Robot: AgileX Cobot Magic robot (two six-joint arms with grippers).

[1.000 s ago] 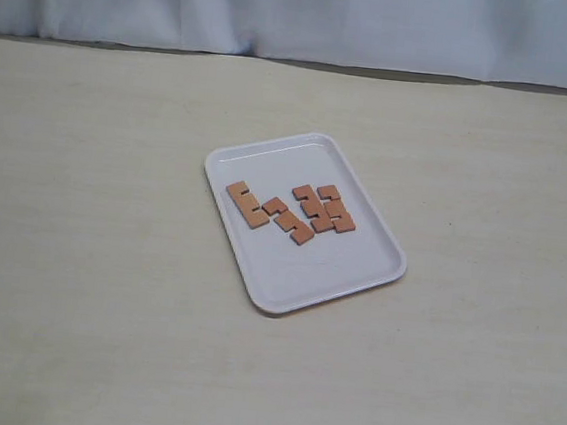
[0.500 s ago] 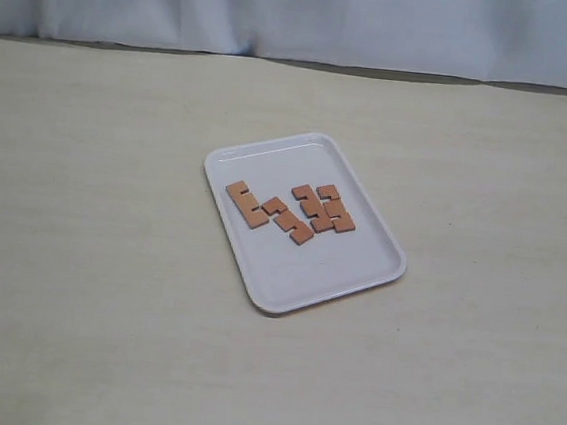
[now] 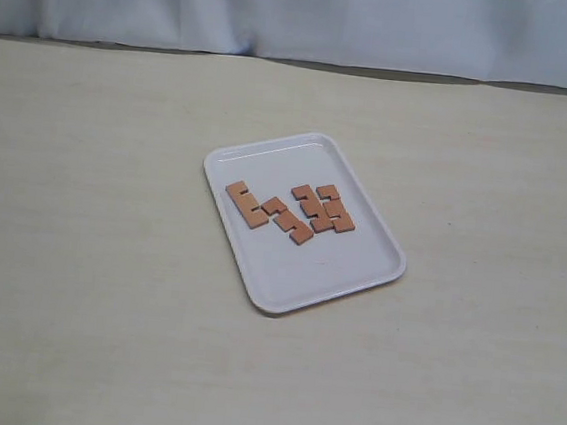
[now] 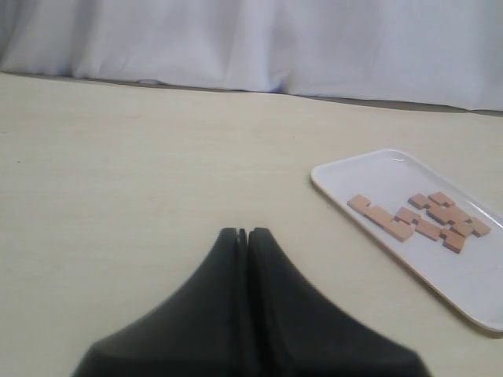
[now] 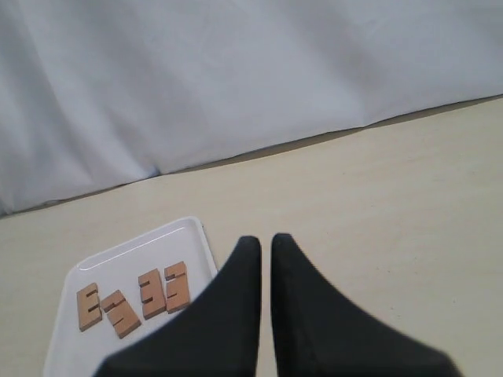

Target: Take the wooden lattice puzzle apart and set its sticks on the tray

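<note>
Exterior view: four separated sticks [image 3: 291, 211] lie flat on the tray [image 3: 287, 278]. Left gripper [image 4: 243, 233] is closed, empty; right gripper [image 5: 260, 243] is slightly parted, beside the tray.

You had a broad pale beige counter [image 3: 96, 285] filling most of the exterior view, its matte surface showing a faint, slightly mottled grain. Behind it hung a white cloth backdrop [image 3: 303, 13], softly creased, with folds running down toward the counter's far edge. Where the two met, you could see a thin dark line of shadow [image 3: 377, 72] along the base of the cloth. In the left wrist view the same counter [image 4: 118, 157] stretched out to the draped cloth [image 4: 259, 39], and a small pale spot sat at the seam, too blurred to tell what it was. The right wrist view showed the cloth [image 5: 236, 71] again, with one long diagonal crease, above the counter [image 5: 409, 188].
</note>
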